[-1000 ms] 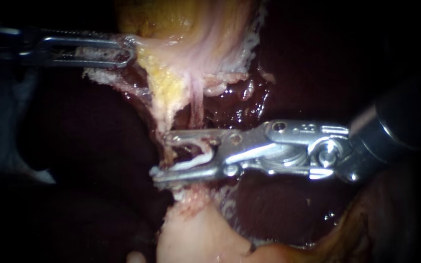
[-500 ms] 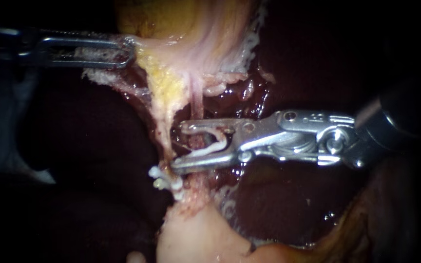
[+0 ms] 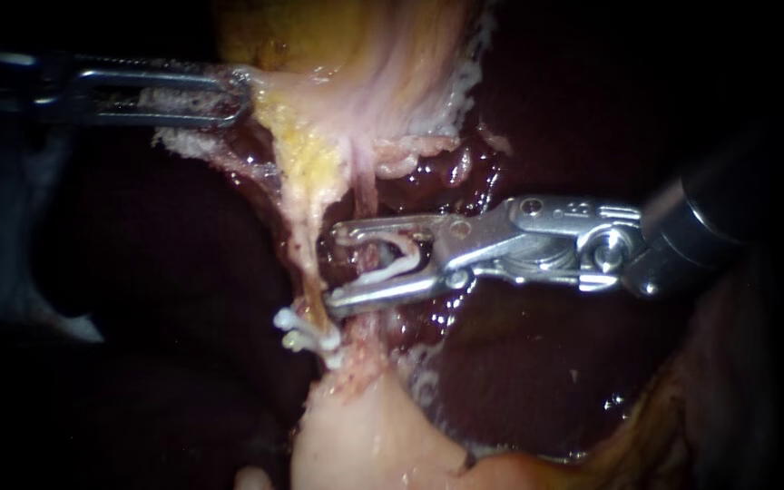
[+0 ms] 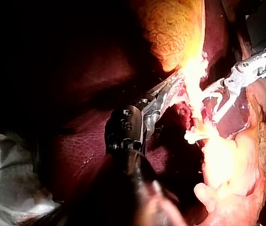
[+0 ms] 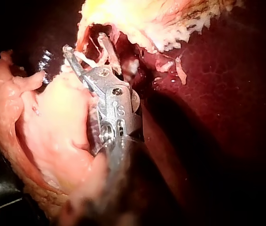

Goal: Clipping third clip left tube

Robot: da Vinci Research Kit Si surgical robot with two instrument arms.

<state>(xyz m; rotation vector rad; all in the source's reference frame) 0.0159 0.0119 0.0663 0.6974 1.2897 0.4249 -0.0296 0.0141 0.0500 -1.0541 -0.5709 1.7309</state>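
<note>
The claw of the right instrument is standing spread wide, yet it is pinching a loaded clip, unclosed and seated against both of its halves. It is hovering just above the 2 placed clips, on their gallbladder side. The left tube, the pale strand running up from the placed clips toward the gallbladder, is lying right at the claw's tips. A thinner pink strand beside it is crossing the gap, and I cannot tell whether the left tube is sitting fully inside the loaded clip. Well above the placed clips, the claw of the left instrument is pressing together on the gallbladder's pale edge and seems to be pulling the strands taut. Judging by this, the task is nearing its end: 2 clips are sitting on the tube, while the 3rd is not yet closed. Seating the claw across the tube, squeezing and letting go are looking like what is left.
</note>
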